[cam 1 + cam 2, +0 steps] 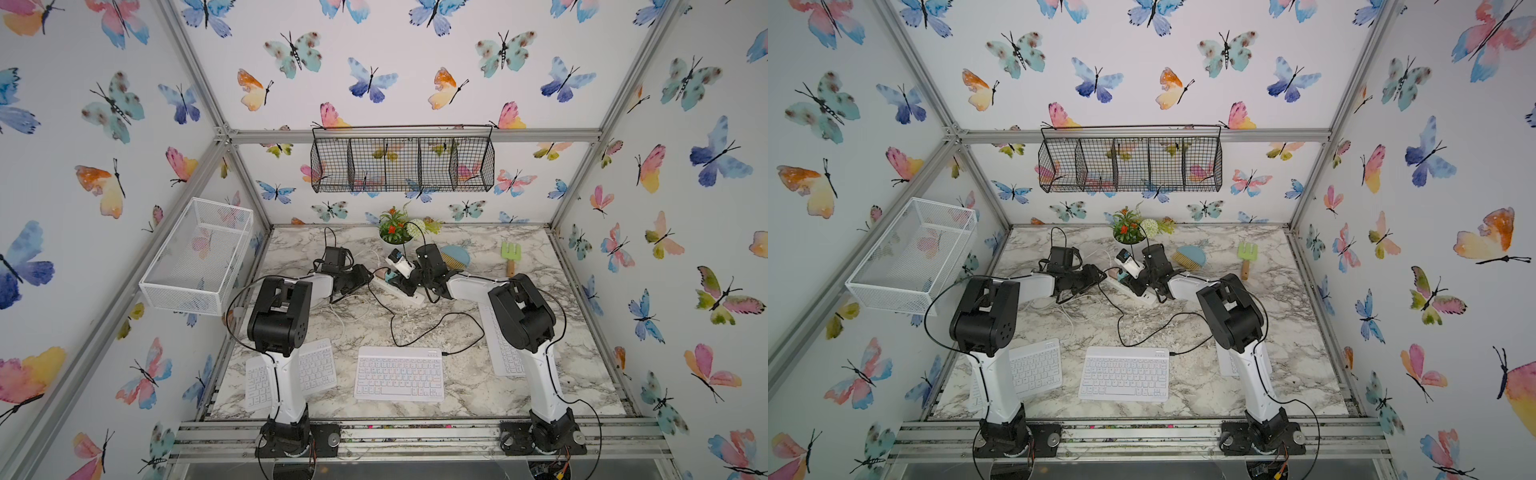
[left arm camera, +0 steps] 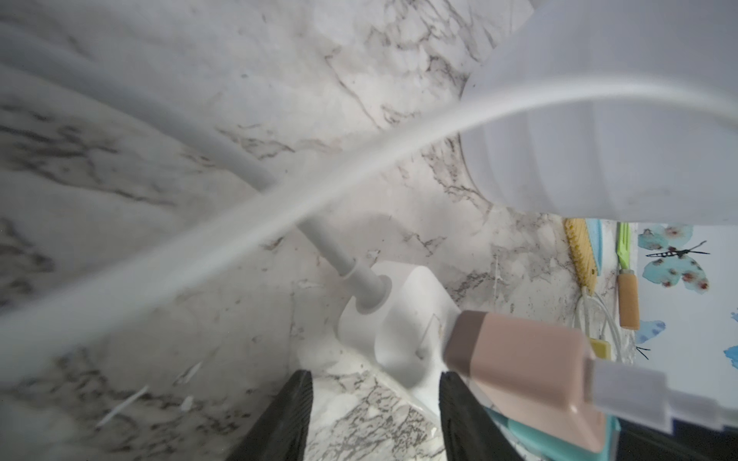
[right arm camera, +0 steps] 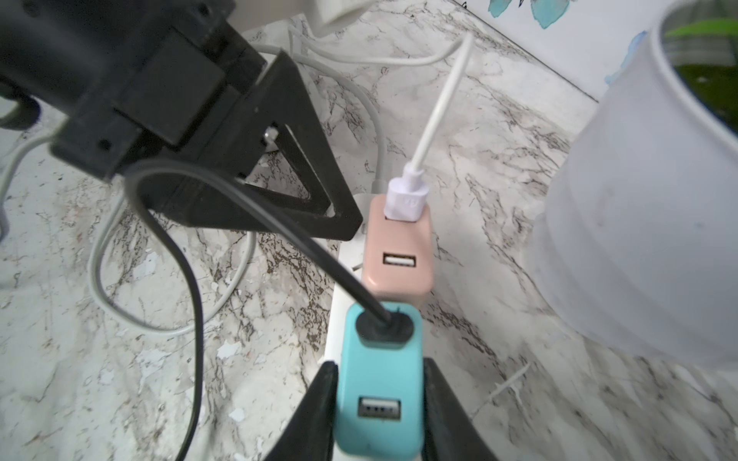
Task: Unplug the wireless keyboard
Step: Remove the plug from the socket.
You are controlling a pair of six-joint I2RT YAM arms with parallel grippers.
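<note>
**Marble table inside a butterfly-papered cell**

A marble-patterned table [image 1: 561, 332] fills the floor of an aluminium-framed cell, and every wall is papered with watercolour butterflies. A white mesh basket [image 1: 195, 253] hangs on the left wall. A black wire basket [image 1: 402, 164], split into compartments, hangs on the back wall. The wallpaper shows through both. At the table's far edge a white pot [image 1: 392, 240] holds a green plant with orange flowers. To its right lie a teal-backed brush [image 1: 455, 257] and a green toy fork [image 1: 510, 253].

Three white keyboards lie along the near edge. The left keyboard [image 1: 316, 368] is partly behind the left arm. The wireless keyboard [image 1: 399, 374] lies flat in the middle, slim and white, its keys faintly tinted pink, orange and blue. The right keyboard [image 1: 500, 349] is largely hidden by the right arm.

A black cable [image 3: 319, 259] runs from the wireless keyboard's far right corner and loops across the marble. It ends plugged into a teal adapter [image 3: 379, 431] on a white power strip [image 1: 415, 298], just beside a pink adapter [image 3: 399, 255].

The left gripper [image 2: 375, 375] is at the strip's corded end, its jaws partly apart and gripping nothing. The right gripper [image 3: 379, 363] has its fingers pressed against both sides of the teal adapter.
</note>
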